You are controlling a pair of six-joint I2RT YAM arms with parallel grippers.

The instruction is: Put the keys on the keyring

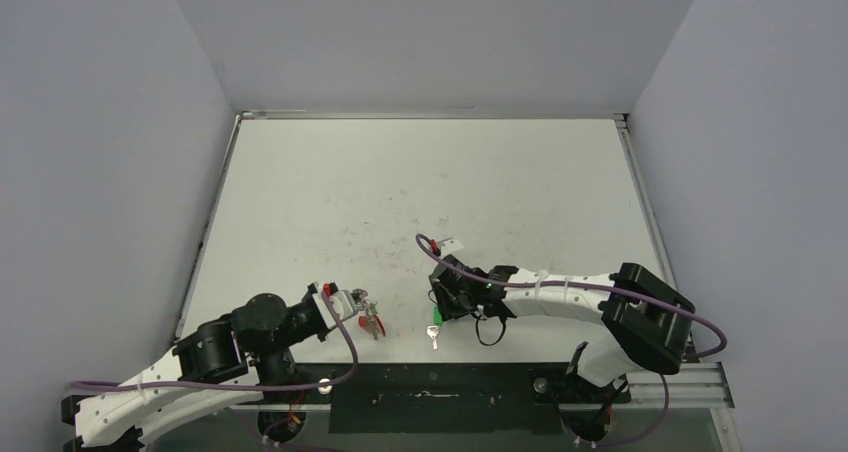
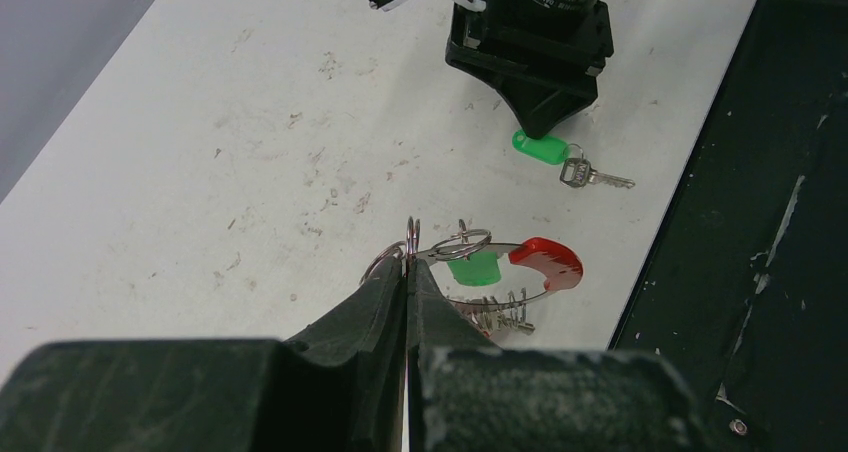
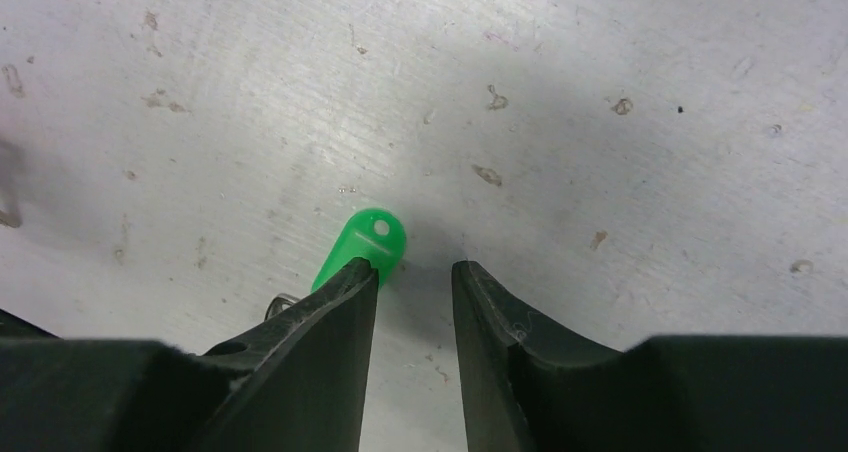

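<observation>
While left claw (image 2: 407, 264) pinches keyring (image 2: 548, 261), right claw (image 3: 412, 272) gapes, loose key (image 3: 366, 240) just outside its gap.

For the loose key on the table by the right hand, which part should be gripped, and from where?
Probably its green tag, pinched across the narrow sides from straight above: the key lies flat, and the tag is its bulkiest part.
</observation>
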